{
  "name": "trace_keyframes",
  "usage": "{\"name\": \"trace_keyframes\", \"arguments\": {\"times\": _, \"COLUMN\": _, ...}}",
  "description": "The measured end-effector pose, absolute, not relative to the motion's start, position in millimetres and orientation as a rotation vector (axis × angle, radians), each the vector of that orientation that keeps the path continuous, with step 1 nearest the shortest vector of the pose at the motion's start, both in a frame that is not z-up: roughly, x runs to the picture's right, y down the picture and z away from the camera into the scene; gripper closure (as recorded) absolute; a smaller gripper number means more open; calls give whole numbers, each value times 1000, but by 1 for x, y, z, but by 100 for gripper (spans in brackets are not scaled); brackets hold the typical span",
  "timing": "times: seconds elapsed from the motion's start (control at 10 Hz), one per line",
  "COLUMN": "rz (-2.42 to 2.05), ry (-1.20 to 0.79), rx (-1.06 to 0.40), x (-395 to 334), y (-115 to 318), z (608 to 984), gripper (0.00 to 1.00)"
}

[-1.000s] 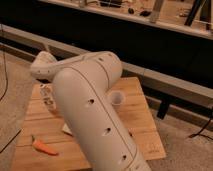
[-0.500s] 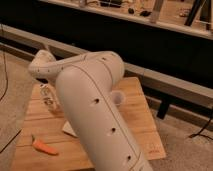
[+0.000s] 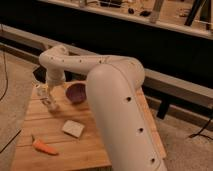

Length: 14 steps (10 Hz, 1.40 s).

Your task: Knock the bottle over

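The bottle point(image 3: 40, 93), small, clear and pale, stands at the back left of the wooden table point(image 3: 60, 155). My gripper point(image 3: 49, 101) hangs down from the wrist right beside it on its right. I cannot tell whether they touch. My white arm point(image 3: 117, 100) reaches from the lower right across the table, bends at an elbow point(image 3: 55, 56) above the back left corner and points down from there.
A purple bowl point(image 3: 76, 93) sits just right of the gripper. A white square block point(image 3: 73, 128) lies mid-table and an orange carrot point(image 3: 44, 146) lies near the front left edge. A dark wall and a ledge run behind the table.
The arm has swung to the right, uncovering the bowl and the middle of the table. The gripper has moved sideways at the back left beside the bottle.
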<state>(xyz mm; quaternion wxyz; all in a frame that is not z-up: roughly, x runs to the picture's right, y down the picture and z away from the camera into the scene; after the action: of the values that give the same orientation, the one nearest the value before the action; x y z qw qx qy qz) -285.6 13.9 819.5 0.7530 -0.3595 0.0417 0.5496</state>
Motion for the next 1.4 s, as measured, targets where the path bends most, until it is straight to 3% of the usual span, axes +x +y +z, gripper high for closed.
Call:
{"name": "trace_keyframes", "arguments": {"times": 0.5, "rz": 1061, "ry": -237, "rx": -1301, "x": -273, "y": 18, "z": 768, "gripper": 35}}
{"name": "trace_keyframes", "arguments": {"times": 0.7, "rz": 988, "ry": -299, "rx": -1406, "x": -243, "y": 20, "z": 768, "gripper": 35}}
{"name": "trace_keyframes", "arguments": {"times": 1.0, "rz": 891, "ry": -182, "rx": -1372, "x": -198, "y": 28, "z": 800, "gripper": 35}}
{"name": "trace_keyframes", "arguments": {"times": 1.4, "rz": 875, "ry": 59, "rx": -1083, "x": -208, "y": 0, "z": 830, "gripper": 35}}
